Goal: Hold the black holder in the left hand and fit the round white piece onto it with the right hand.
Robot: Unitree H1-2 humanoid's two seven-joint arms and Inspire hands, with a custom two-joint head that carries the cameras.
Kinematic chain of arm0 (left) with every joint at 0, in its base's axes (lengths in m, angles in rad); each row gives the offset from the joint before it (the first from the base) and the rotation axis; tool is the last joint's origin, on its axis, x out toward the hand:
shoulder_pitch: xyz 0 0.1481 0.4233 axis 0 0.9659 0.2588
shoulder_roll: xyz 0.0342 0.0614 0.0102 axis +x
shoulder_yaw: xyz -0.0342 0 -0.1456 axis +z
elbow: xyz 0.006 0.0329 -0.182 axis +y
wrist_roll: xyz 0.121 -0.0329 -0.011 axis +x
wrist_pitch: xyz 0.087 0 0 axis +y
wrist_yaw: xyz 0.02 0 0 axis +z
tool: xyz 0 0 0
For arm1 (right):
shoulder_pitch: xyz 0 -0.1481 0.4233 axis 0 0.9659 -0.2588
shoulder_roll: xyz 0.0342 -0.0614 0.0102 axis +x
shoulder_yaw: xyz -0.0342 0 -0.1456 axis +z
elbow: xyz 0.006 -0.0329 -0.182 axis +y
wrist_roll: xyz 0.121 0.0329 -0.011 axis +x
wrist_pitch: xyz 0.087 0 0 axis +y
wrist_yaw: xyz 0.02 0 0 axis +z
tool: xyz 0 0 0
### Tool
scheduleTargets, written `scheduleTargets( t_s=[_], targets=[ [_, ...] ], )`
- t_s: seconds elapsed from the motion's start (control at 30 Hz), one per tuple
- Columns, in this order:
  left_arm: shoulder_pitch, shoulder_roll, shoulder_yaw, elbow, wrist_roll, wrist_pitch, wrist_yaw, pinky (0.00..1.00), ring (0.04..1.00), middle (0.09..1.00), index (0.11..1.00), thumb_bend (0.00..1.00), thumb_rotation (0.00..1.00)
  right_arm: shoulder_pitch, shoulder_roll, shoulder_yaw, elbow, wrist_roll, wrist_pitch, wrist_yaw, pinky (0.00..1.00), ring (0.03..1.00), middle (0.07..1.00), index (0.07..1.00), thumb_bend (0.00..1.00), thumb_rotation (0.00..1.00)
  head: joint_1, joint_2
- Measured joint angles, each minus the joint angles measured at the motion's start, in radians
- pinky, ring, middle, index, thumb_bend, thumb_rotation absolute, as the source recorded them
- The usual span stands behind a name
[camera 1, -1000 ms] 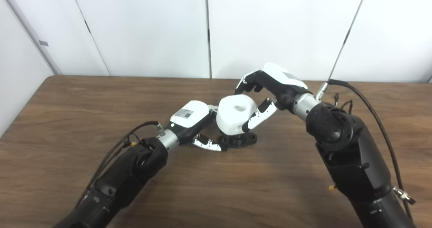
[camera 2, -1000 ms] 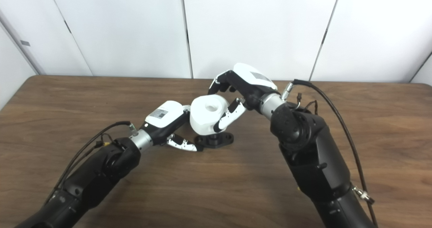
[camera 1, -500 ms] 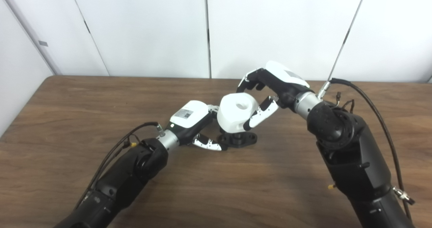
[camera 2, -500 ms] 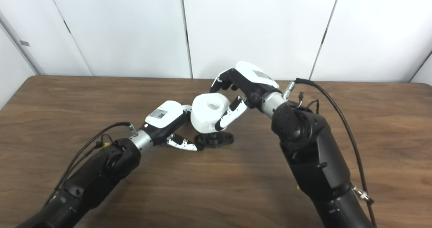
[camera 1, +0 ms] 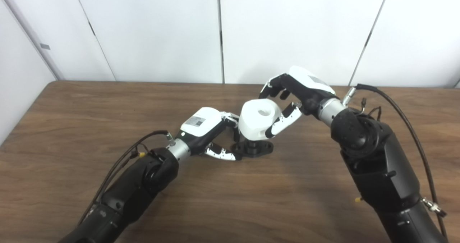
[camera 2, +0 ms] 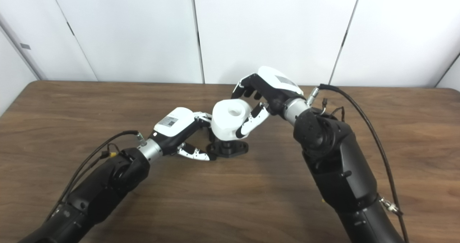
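Currently my right hand point(camera 1: 293, 94) pinches the round white piece point(camera 1: 259, 119) over the black holder point(camera 1: 253, 148), which my left hand point(camera 1: 206, 128) grips; tilt risks jamming.

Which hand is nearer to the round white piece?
Right. The right hand grips the round white piece, fingers behind it and thumb on its front. The left hand is beside it on its left, at the black holder below.

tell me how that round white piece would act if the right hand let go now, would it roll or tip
The round white piece looks rigid with a smooth curved wall, so it would probably roll if it landed on its side. It sits tilted over the black holder, seemingly not seated, so it would likely tip off. The right hand grips it at the sides.
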Motion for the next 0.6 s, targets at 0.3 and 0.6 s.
scheduleTargets(
  t_s=[0.3,0.6],
  targets=[
    [0.0,0.0,0.001,0.0,0.002,0.0,0.0,0.61,0.779,0.795,0.479,0.52,0.07,0.003,-0.008,0.033,0.03,0.01,-0.008,-0.016,0.68,0.746,0.704,0.482,0.52,0.13,0.002,0.0],
    [0.001,-0.002,0.002,-0.001,0.003,0.001,0.0,0.63,0.786,0.799,0.48,0.52,0.08,0.023,0.008,0.064,0.031,0.013,-0.002,-0.029,0.74,0.775,0.718,0.481,0.52,0.13,0.0,0.003]
  ],
)
